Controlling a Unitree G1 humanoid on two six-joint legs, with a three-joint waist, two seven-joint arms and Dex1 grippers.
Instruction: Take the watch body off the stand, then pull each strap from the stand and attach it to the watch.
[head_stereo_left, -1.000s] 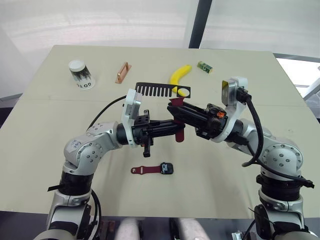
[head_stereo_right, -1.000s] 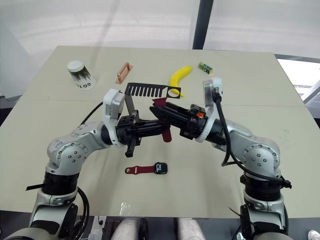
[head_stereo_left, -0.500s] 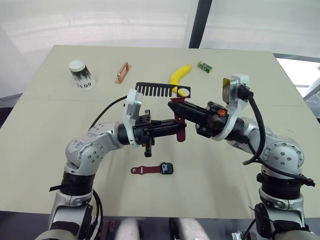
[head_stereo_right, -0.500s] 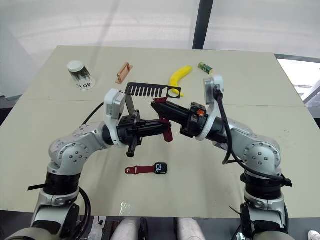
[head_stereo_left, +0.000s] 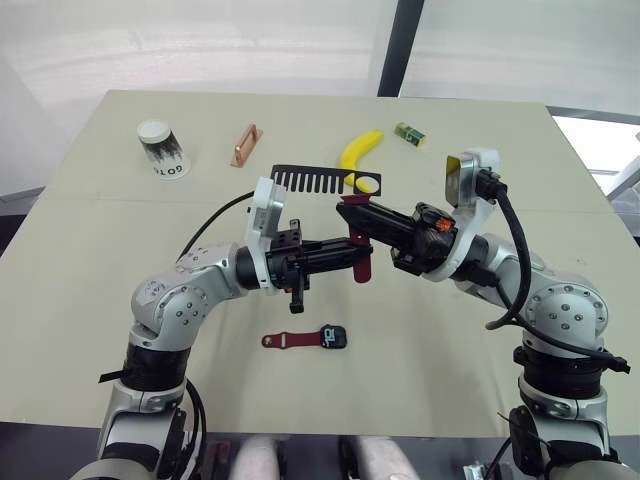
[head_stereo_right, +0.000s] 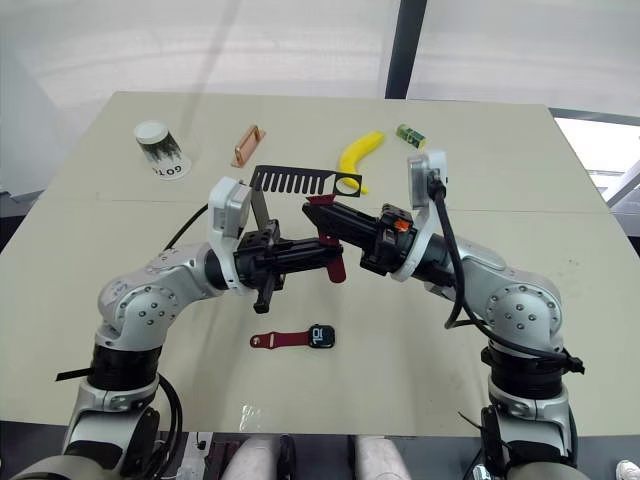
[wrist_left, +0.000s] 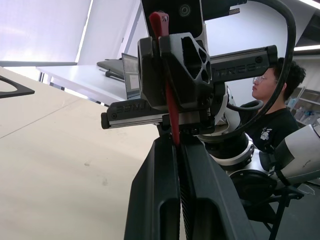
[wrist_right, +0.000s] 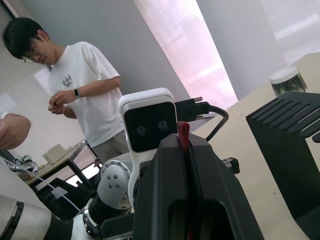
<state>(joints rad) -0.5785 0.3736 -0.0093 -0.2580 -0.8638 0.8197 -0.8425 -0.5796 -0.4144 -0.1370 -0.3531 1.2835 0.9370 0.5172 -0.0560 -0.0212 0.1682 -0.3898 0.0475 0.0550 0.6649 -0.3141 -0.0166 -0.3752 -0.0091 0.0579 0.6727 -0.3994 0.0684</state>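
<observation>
Above the table's middle, my left gripper and right gripper meet tip to tip, both shut on one maroon strap. In the left wrist view that strap runs up from between my fingers into the right gripper. In the right wrist view the strap pokes out between the fingers. The watch body lies flat on the table below, a second maroon strap against its left side. The black stand stands behind the grippers, its comb arm pointing right.
At the back of the table stand a paper cup, a copper bar, a banana and a small green block. A person stands off to the side of the table.
Both grippers have stayed in place, the left still holding the strap. The right gripper has closed in the last half second.
</observation>
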